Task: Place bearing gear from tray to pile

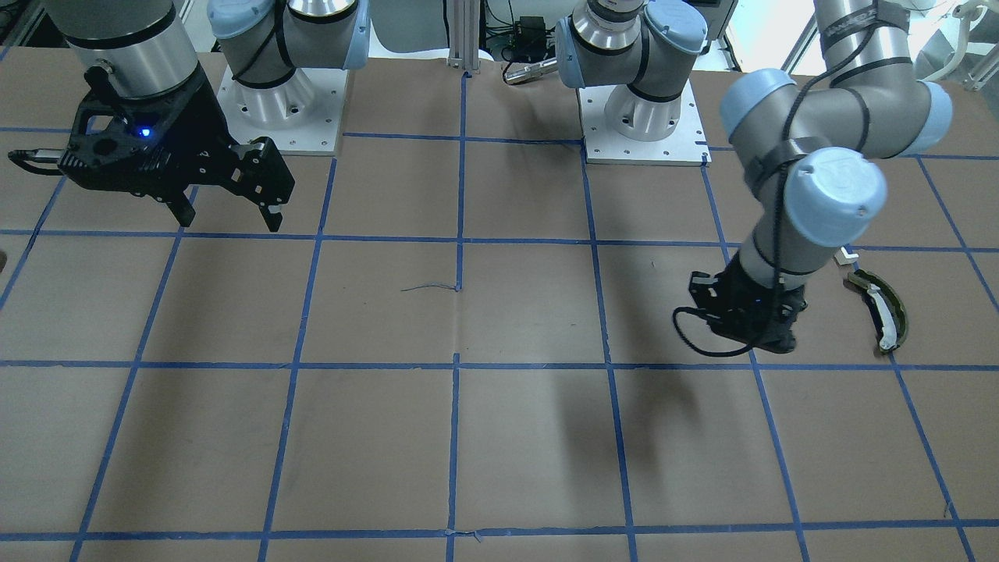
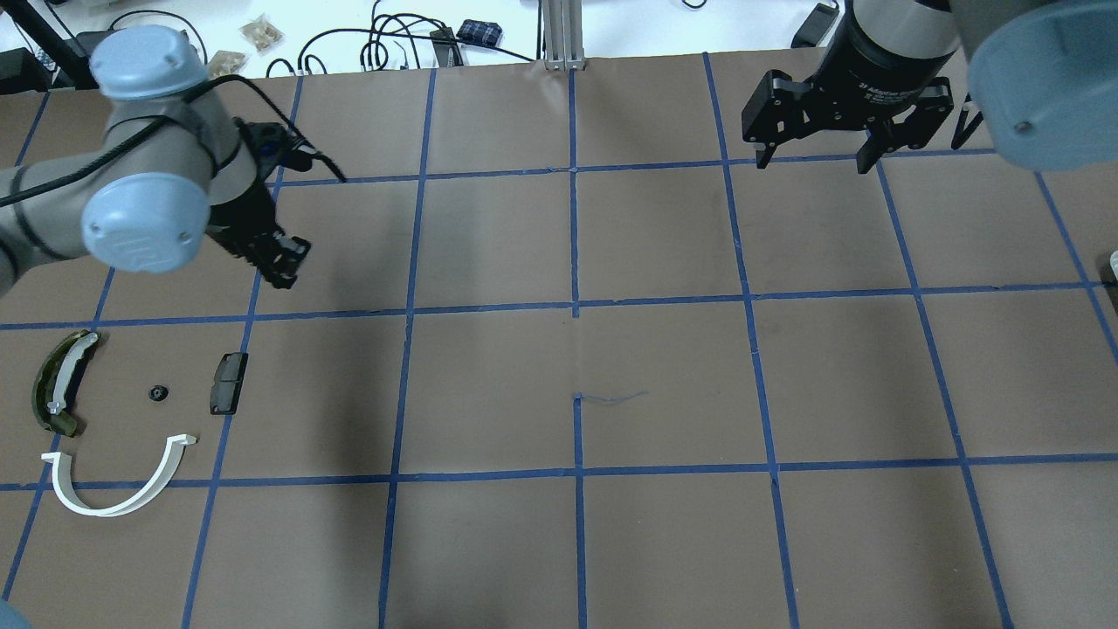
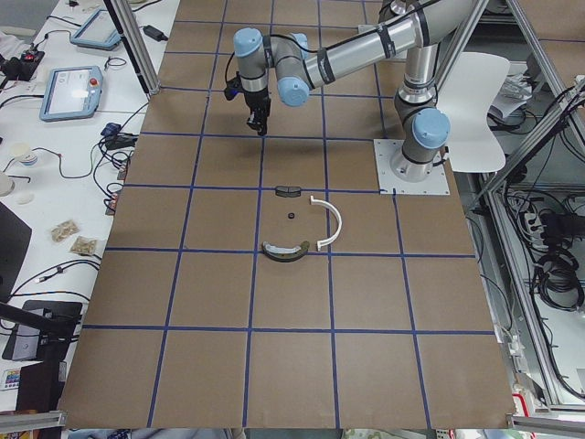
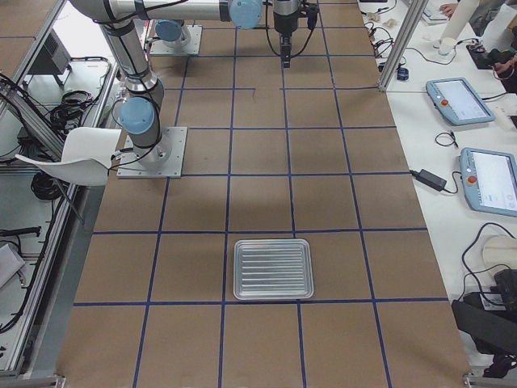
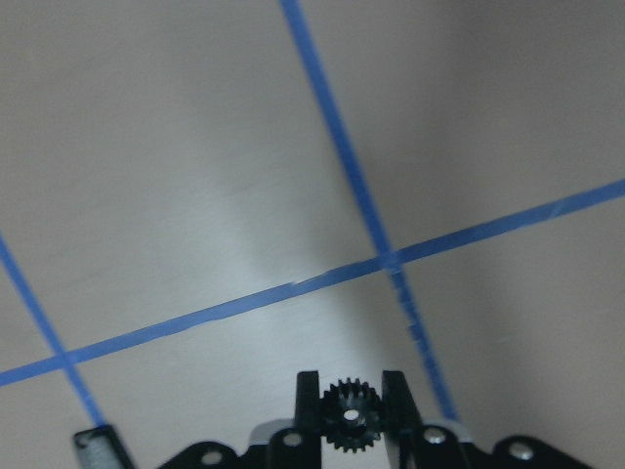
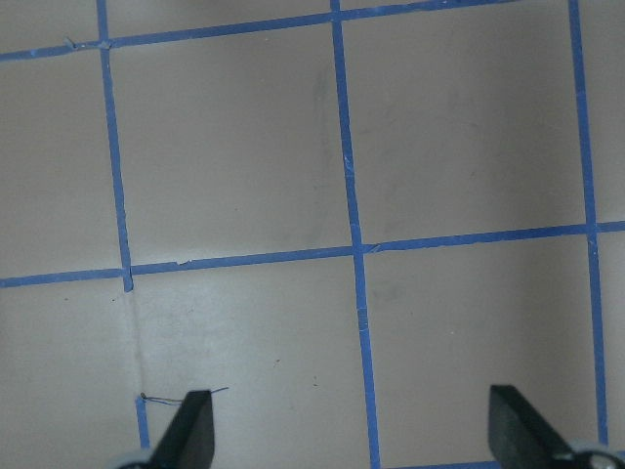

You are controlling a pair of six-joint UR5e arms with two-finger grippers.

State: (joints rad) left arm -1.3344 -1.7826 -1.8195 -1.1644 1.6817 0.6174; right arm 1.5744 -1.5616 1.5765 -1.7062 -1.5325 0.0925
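Left gripper point(image 2: 279, 271) is clamped on the little black bearing gear point(image 5: 350, 415), pinched right between its fingertips. It's up off the table, near the pile point(image 2: 229, 383) but not over it. Right gripper point(image 2: 812, 155) hangs wide open, well away.

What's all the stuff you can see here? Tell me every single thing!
table: 1, brown with blue tape squares, under everything
tray: 1, silver, table's right end
half-ring: 1, white, table's left end
curved shoe: 1, olive-green with white strip, beside half-ring
block: 1, dark, right of shoe
small round part: 1, black, between shoe and block
gear: 1, black, in left gripper
left gripper: 1, black, shut on gear
right gripper: 1, black, open, holding nothing
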